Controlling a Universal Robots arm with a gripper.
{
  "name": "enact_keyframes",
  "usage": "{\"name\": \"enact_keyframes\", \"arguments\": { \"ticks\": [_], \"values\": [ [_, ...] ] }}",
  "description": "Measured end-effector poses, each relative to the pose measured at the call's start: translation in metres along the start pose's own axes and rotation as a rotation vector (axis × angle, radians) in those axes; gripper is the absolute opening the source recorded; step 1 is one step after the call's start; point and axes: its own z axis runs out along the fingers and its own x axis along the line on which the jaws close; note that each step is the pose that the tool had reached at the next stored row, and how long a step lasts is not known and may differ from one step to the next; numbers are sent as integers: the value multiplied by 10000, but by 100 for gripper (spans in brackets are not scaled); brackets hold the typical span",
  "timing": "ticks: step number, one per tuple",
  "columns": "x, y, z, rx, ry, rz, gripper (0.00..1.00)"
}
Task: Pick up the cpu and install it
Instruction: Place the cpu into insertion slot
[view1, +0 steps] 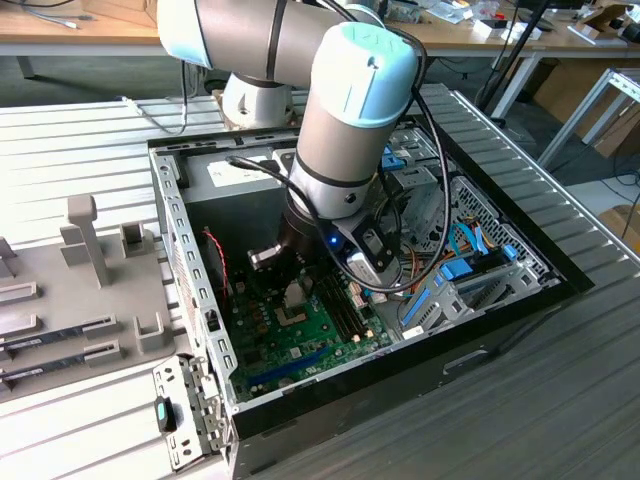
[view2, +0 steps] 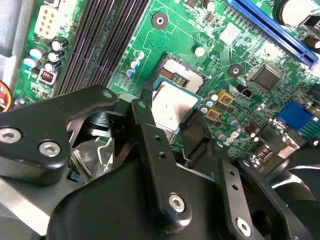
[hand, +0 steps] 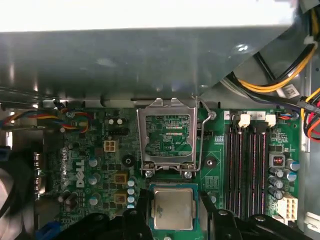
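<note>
Half done: hand (view2: 171, 117) clenched on the cpu (hand: 173, 209) above the socket (view2: 184, 75), 9 o'clock of case (view1: 190, 260) centre in the exterior view; not yet released.

The cpu (view2: 172, 106), a small flat square chip with a dull silvery-grey metal top and a thin pale teal rim, was clamped by two opposite edges between the black fingers (view2: 146, 120) of the gripper (view2: 171, 122). It lay level, metal face up, low over the green motherboard (view2: 240, 50). In both wrist views it (hand: 173, 209) sat just beside the open socket (view2: 184, 74), overlapping its near edge, not seated in it.
</note>
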Motion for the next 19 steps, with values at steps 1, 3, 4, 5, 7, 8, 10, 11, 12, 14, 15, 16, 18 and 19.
{"name": "enact_keyframes", "arguments": {
  "ticks": [1,3,4,5,7,8,10,11,12,14,15,16,18,19],
  "values": [
    [3,-3,13,2,1,7,47],
    [12,-18,29,2,1,13,47],
    [17,-29,39,8,0,19,47],
    [16,-33,58,50,0,37,47],
    [16,-33,71,135,3,82,47],
    [16,-33,78,203,5,144,47],
    [16,-34,91,268,9,243,47],
    [15,-33,94,267,10,268,47],
    [15,-33,99,265,10,294,47],
    [15,-33,108,264,11,314,47],
    [15,-33,115,264,11,312,47],
    [15,-32,118,266,12,302,47],
    [14,-32,135,264,10,297,47],
    [18,-32,145,265,11,298,47]
  ]
}}
